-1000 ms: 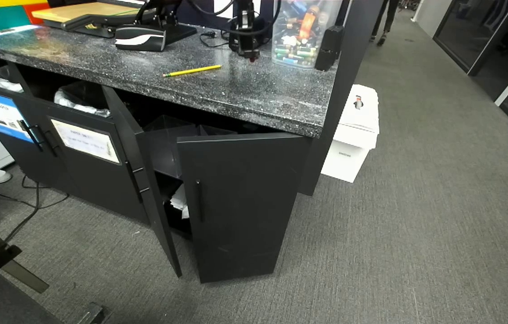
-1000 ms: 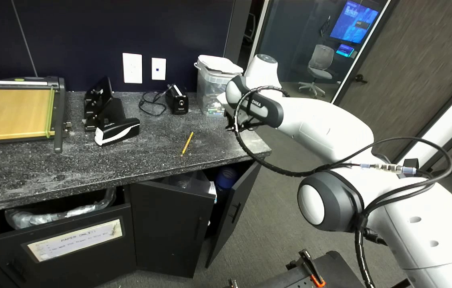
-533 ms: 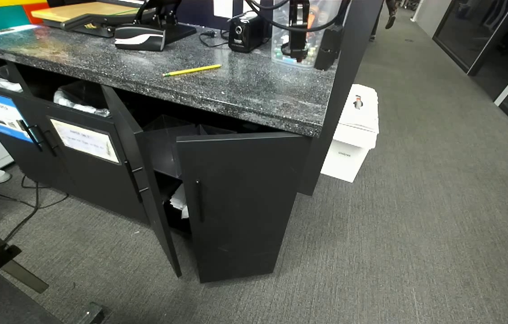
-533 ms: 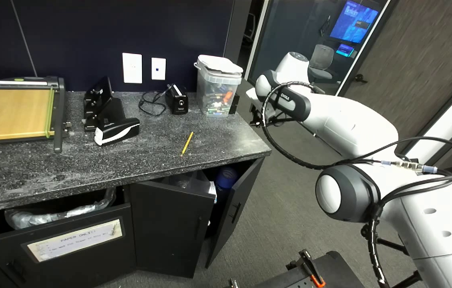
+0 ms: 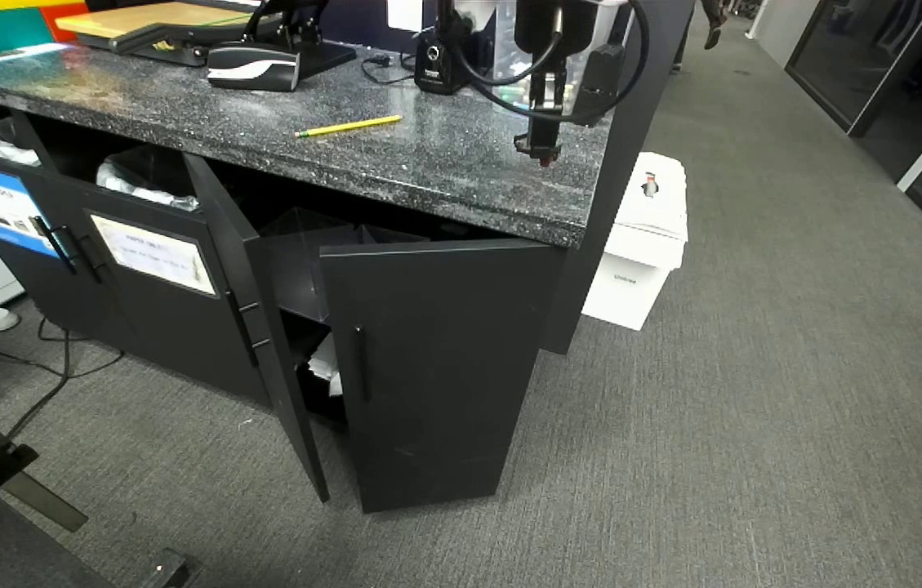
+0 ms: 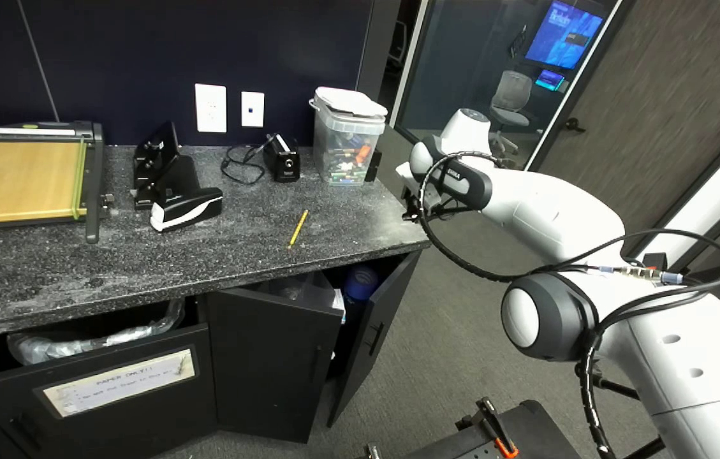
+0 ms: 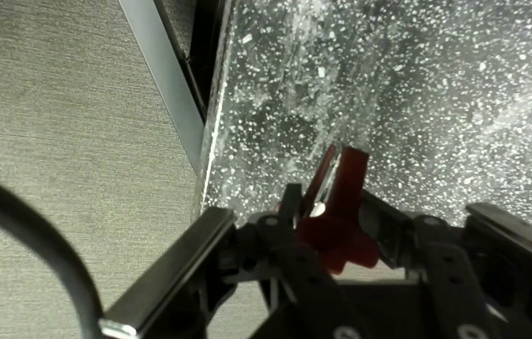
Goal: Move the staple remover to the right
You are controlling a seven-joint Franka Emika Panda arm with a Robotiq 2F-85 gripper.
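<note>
- The staple remover [image 7: 350,181]: dark red, clasped in the gripper [image 7: 331,205], its slim prongs poking out beyond the tips; in an exterior view the staple remover [image 5: 545,162] is only a reddish speck below the gripper.
- Step in hand, as I judge it: the late part of the carry, near the right end of the countertop [image 7: 435,117] as both exterior views show it. Whether load and surface touch, I cannot tell.
- Next move: lower until the load rests on the surface, then spread the gripper gently and rise straight up.
- Nearest edge: close by, on the left side of the wrist view, with carpet [image 7: 58,141] past it; carpet also shows behind the gripper, low in that view, so letting go too far outward risks a fall.
- Open room: speckled surface ahead of the prongs, reaching to the yellow pencil [image 6: 298,229], well apart.
- Farther off: the clear plastic tub [image 6: 348,153] and electric pencil sharpener [image 6: 286,164] narrow the back; any swing there should go high.
</note>
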